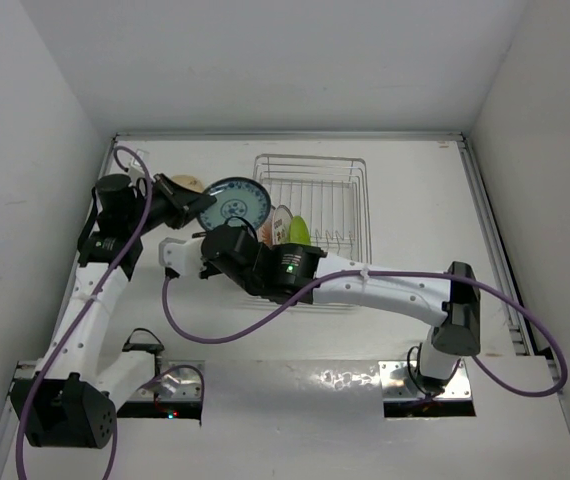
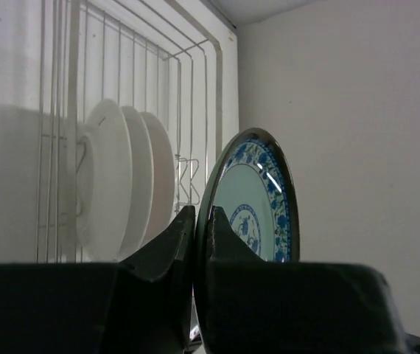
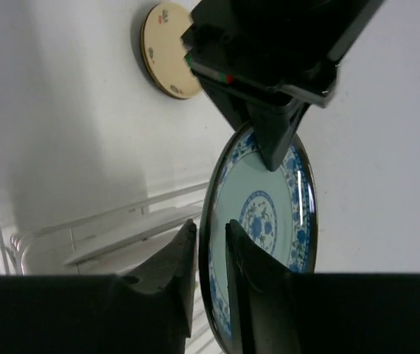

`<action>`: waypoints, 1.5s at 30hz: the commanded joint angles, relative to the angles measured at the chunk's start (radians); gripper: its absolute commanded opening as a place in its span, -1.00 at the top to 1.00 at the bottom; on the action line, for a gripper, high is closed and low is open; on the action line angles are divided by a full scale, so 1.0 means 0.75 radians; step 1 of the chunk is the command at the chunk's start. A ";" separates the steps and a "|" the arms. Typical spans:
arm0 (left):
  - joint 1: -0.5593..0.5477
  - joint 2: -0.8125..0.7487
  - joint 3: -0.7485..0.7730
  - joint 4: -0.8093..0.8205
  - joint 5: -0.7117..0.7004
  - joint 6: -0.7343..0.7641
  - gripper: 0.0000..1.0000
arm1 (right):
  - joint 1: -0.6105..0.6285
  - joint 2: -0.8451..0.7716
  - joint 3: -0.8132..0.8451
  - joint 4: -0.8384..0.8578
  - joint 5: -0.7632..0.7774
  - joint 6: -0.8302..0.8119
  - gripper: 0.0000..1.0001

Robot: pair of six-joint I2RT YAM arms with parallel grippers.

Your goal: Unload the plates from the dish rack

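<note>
Left hand (image 2: 202,225) pinches blue plate (image 1: 237,203), upright, at 9 o'clock of rack (image 1: 310,158); right hand is opening to let it go. Risk: left pulls before right is clear; plate twists, slips, drops onto bench (image 1: 415,200).

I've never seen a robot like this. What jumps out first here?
A blue-patterned plate, just left of the dish rack, is pinched by the left gripper while the right gripper opens to let it go. A lime green plate stands in the rack's left half, about midway front to back.
</note>
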 commanded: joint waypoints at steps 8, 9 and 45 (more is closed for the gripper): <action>0.047 0.079 0.081 -0.047 -0.579 0.053 1.00 | -0.111 -0.224 -0.111 0.194 0.205 0.550 -0.98; 0.055 0.130 0.087 -0.041 -0.632 0.043 1.00 | -0.146 -0.265 -0.129 0.149 0.203 0.651 -0.98; 0.205 1.016 0.605 -0.342 -1.066 0.134 -1.00 | -0.530 -0.430 -0.483 -0.152 -0.059 1.611 -0.98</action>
